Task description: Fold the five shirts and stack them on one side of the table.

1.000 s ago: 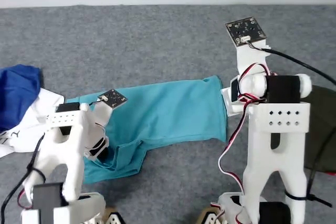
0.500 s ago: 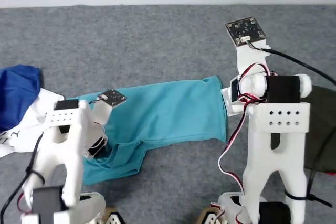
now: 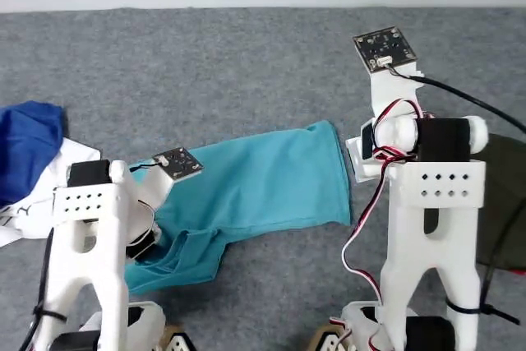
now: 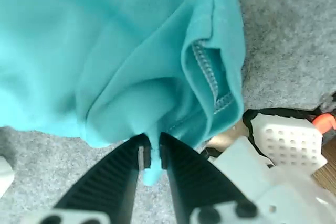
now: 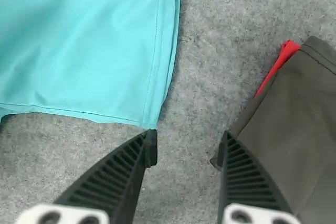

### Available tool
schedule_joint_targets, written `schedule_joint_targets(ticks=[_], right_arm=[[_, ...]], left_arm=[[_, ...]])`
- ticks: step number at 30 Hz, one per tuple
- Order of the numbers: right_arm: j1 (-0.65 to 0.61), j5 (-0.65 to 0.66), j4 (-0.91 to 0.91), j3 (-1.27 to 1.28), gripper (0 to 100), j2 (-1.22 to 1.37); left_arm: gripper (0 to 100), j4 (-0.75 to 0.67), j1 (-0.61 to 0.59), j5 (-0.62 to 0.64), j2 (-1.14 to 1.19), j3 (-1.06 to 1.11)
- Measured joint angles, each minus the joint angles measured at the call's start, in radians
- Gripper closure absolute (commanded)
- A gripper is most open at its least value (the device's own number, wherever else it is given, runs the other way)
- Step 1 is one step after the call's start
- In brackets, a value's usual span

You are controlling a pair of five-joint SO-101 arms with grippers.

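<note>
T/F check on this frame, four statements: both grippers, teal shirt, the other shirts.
1. The left gripper is shut on a fold of the teal shirt. True.
2. The right gripper grips the teal shirt's hem. False: it is open, holding nothing, over the table beside the hem.
3. An olive shirt lies by the right arm, with red cloth at its edge. True.
4. The blue shirt lies on the teal shirt. False: it lies on a white shirt by the left arm.
</note>
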Motion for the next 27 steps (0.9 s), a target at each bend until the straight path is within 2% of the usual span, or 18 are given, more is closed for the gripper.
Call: schedule_joint_targets(ticks=[4, 9, 11, 14, 21, 23, 27], right_arm=[[0.0, 0.0, 0.0, 0.0, 80.1, 0.0], [0.0, 0.0, -0.006, 0.0, 80.1, 0.0], [0.0, 0.0, -0.023, 0.005, 80.1, 0.005], [0.0, 0.0, -0.054, 0.005, 80.1, 0.052], [0.002, 0.0, -0.106, 0.005, 80.1, 0.176], [0.002, 0.0, -0.13, 0.005, 80.1, 0.201], [0.002, 0.0, -0.222, 0.008, 80.1, 0.261]], left_arm=[[98, 0.0, 0.0, 0.0, 0.0, 0.0], [90, 0.0, 0.0, 0.031, 0.0, -0.037], [91, 0.0, 0.0, 0.055, 0.0, -0.055], [99, 0.0, 0.0, 0.068, 0.0, -0.074], [99, 0.0, -0.003, 0.078, 0.0, -0.074], [98, -0.003, -0.026, 0.114, 0.0, -0.075], [93, -0.106, -0.098, 0.221, 0.0, -0.12]])
